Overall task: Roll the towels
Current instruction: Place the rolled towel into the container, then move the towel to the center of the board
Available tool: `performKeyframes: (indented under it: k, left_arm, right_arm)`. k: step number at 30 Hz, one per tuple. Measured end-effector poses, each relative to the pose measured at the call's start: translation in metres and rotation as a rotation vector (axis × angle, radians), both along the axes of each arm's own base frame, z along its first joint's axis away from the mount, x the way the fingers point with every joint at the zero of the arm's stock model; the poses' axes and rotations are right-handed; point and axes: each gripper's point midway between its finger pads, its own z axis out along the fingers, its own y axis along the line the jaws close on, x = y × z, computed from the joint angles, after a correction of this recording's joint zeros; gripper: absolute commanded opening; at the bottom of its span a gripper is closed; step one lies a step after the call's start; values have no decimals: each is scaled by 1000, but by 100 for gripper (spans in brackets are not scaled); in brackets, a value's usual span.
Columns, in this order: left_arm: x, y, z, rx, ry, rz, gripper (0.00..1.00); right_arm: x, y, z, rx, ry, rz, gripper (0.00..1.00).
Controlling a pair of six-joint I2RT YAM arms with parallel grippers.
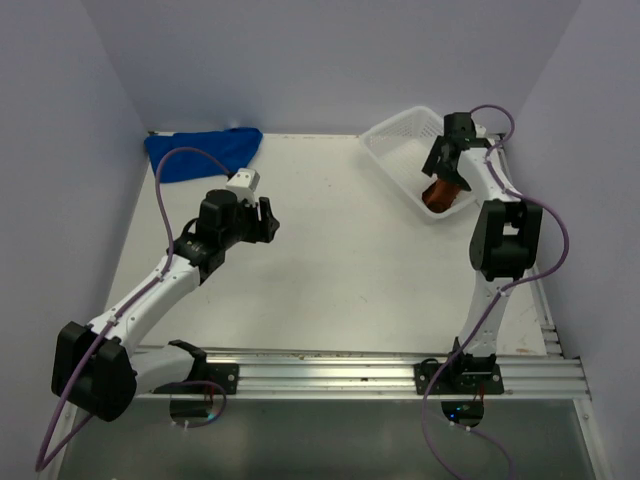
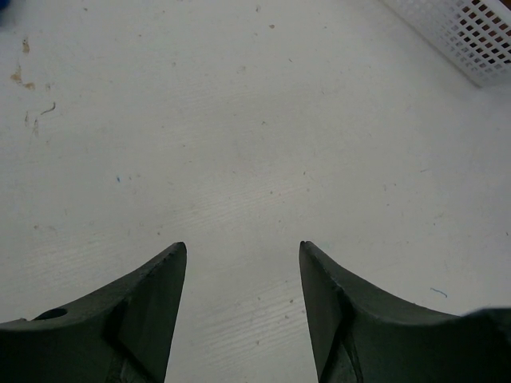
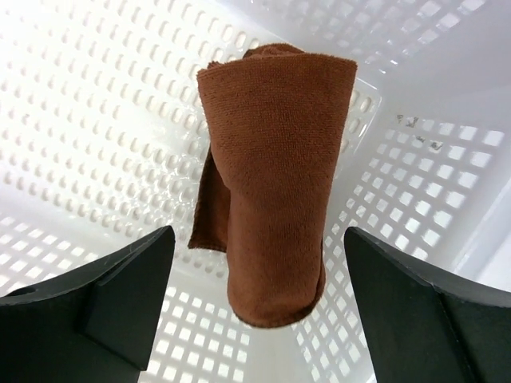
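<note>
Blue cloth fills the far left corner of the table (image 1: 330, 270): the blue towel (image 1: 203, 150) lies there bunched and unrolled against the back wall, one end trailing toward the left edge. Nearer and a little to the right of it, the left arm reaches in from its base at the near left. The left gripper (image 1: 265, 218) hangs over bare tabletop, apart from the towel. In the left wrist view its two dark fingers (image 2: 152, 307) stand spread with only the white surface between them, pinching nothing. A few small brownish stains (image 2: 22, 72) mark the table at the left of that view, and a corner of mesh shows at the upper right.

Past the middle of the table, at the far right corner, sits the white plastic basket (image 1: 395, 140). The brown towel (image 1: 438, 195) is inside it, at its near right end. Seen from the right wrist, this towel is rolled into a tube resting against the mesh wall, with a loose flap hanging at its left side. The right gripper (image 1: 447, 165) hovers over the basket above the roll. Its fingers (image 3: 120, 295) are spread wide on either side of the towel, with mesh showing in the gap on each side, so it grips nothing.
</note>
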Motion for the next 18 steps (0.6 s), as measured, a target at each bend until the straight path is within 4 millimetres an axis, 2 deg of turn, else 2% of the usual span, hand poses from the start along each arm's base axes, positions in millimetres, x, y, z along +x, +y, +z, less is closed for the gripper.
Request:
performKeyframes:
  k: [8, 11, 14, 15, 17, 18]
  left_arm:
    - [0, 3, 6, 4, -20, 7, 70]
    - [1, 5, 8, 14, -30, 15, 77]
    - [3, 9, 11, 22, -42, 32, 86]
    - [4, 10, 12, 25, -45, 40, 93]
    - [6, 14, 14, 33, -50, 61, 100]
    - [7, 17, 15, 41, -49, 81, 100]
  right_arm:
    - [-3, 1, 40, 3, -76, 2, 91]
    - [-10, 6, 53, 17, -103, 17, 91]
    - [-19, 19, 70, 37, -141, 50, 91]
    - [-20, 26, 77, 44, -159, 68, 91]
    - [-25, 44, 92, 54, -197, 113, 90]
    - [-27, 52, 97, 61, -212, 136, 89]
